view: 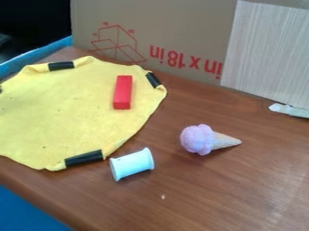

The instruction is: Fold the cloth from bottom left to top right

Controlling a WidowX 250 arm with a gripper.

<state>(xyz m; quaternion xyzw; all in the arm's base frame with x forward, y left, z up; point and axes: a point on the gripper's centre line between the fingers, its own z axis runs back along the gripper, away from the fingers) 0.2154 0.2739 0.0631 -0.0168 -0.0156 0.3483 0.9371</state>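
Cloth (66, 108), yellow and spread almost flat, covers the left side of the frame and goes out at its left edge. As for the gripper, one cannot tell whether it is open or closed, nor if it holds something. The fold seems to be still undone, as the cloth lies with no layer turned over its middle.

It looks thin and soft, so it is probably light, will bend easily and cannot break. Its surface seems a little fuzzy, thus it should not slip much when pinched. The black strips (84, 158) on its border are perhaps stiffer than the fabric. A good place for the grip is the bare lower left border, pinched shallowly, then lifted and carried toward the upper right.

On the upper right part of the cloth lies a red block (122, 92); the fold may cover it or drag it. Just beside the lower border, a white spool (133, 164) lies on its side and could roll if touched. Farther right on the wooden table (241, 189) is a toy ice cream cone (208, 140). Behind stands a cardboard box (181, 27).
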